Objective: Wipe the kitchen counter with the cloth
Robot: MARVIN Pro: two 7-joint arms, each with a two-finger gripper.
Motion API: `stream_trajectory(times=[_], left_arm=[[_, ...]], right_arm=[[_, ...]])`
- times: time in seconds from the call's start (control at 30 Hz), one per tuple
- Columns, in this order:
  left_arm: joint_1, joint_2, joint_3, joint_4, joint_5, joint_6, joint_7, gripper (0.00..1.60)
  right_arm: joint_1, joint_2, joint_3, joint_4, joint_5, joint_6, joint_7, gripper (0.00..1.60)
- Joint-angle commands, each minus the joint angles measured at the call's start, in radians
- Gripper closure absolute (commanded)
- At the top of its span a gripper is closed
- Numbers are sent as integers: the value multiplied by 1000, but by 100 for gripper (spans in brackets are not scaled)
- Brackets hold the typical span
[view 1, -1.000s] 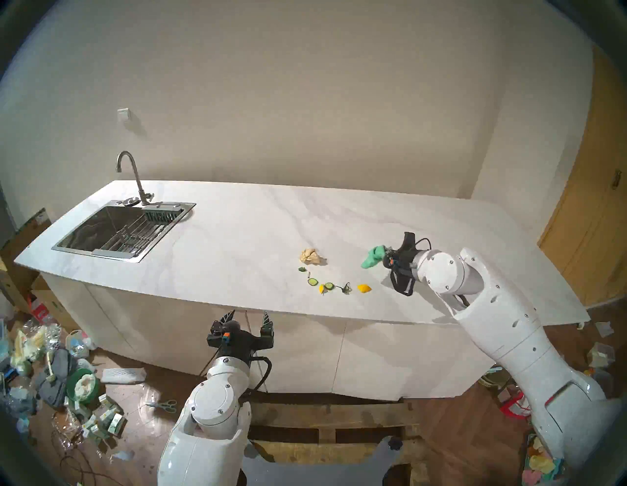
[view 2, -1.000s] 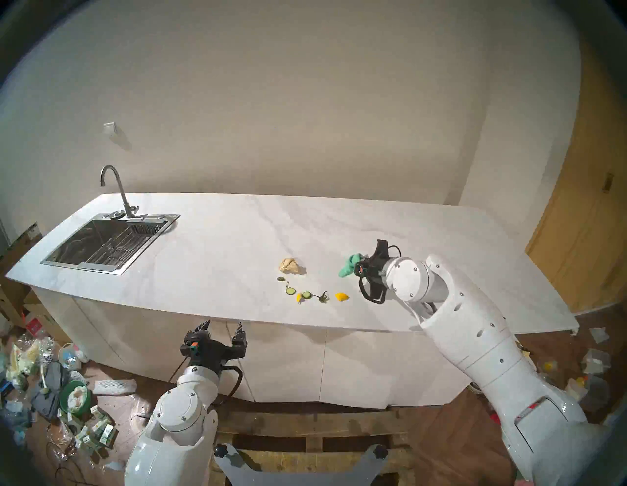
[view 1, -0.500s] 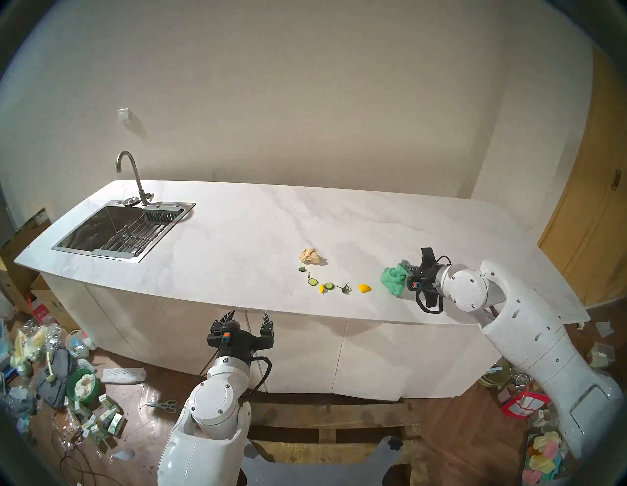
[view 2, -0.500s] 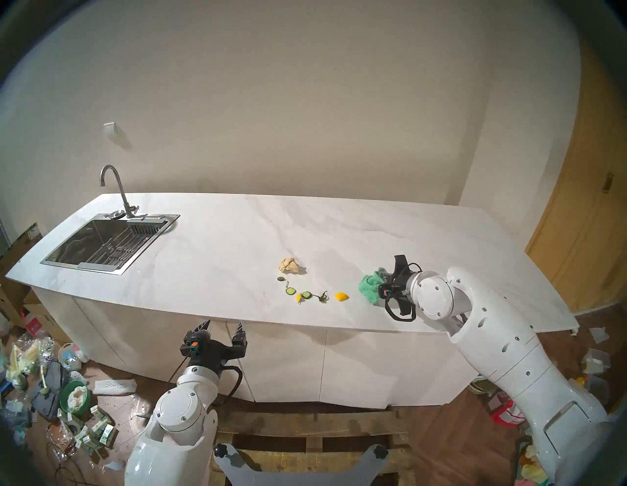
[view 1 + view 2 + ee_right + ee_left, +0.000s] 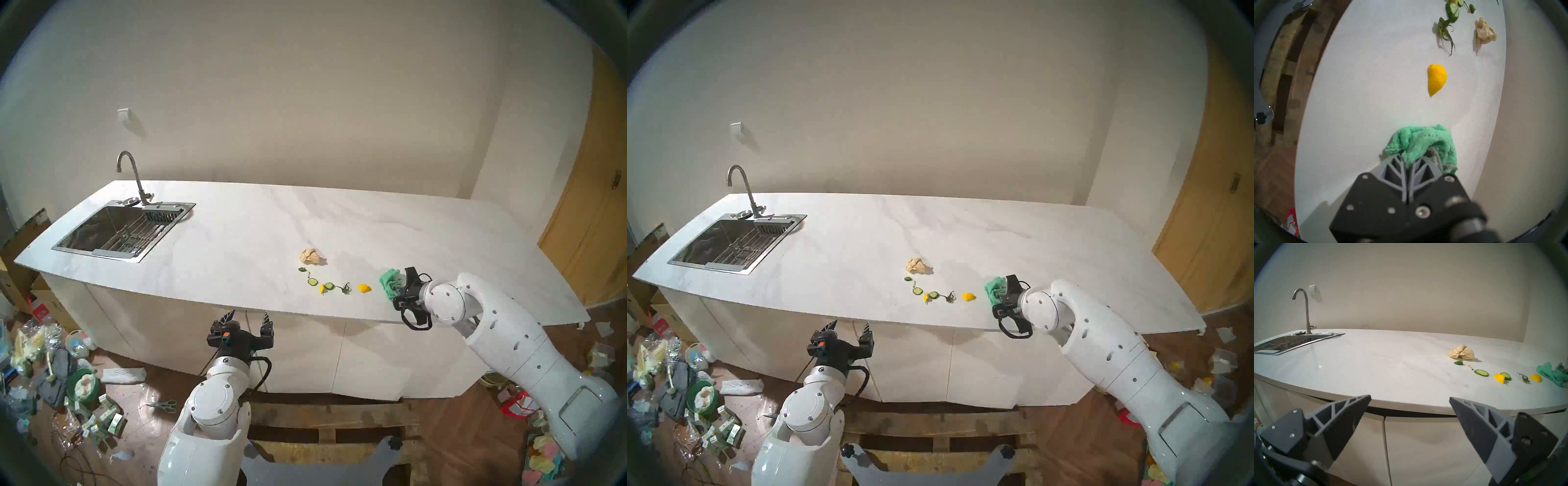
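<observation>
One tool does the work: the right tool [image 5: 1407, 162], clamped on the cloth [image 5: 1421, 142] near the surface's [image 5: 237, 237] front-right edge, should press flat, then sweep toward the lemon piece [image 5: 1436, 78]; the left tool [image 5: 249, 317] idles, jaws apart.

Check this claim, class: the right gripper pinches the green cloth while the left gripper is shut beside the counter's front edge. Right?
Wrong about the left gripper: the left wrist view shows its fingers spread apart and empty. The right gripper does pinch the green cloth.
</observation>
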Motion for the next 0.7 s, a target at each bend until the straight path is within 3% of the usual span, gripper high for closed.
stream_trajectory(times=[0.0,0.07,0.17,0.33,0.67], left_arm=[[-4,2,2,-28,-1,-6,-5,0],[-4,2,2,-28,-1,-6,-5,0],[-4,2,2,-28,-1,-5,-5,0],[-3,2,3,-30,-2,-5,-6,0],[-5,2,3,-27,-1,-6,-4,0]], right_arm=[[62,-111,-24,74,3,12,-34,160],[73,-132,-22,103,22,13,-50,160],[93,-160,-30,124,33,14,-3,160],[100,-145,-53,128,4,43,39,160],[0,14,-1,20,27,62,102,160]])
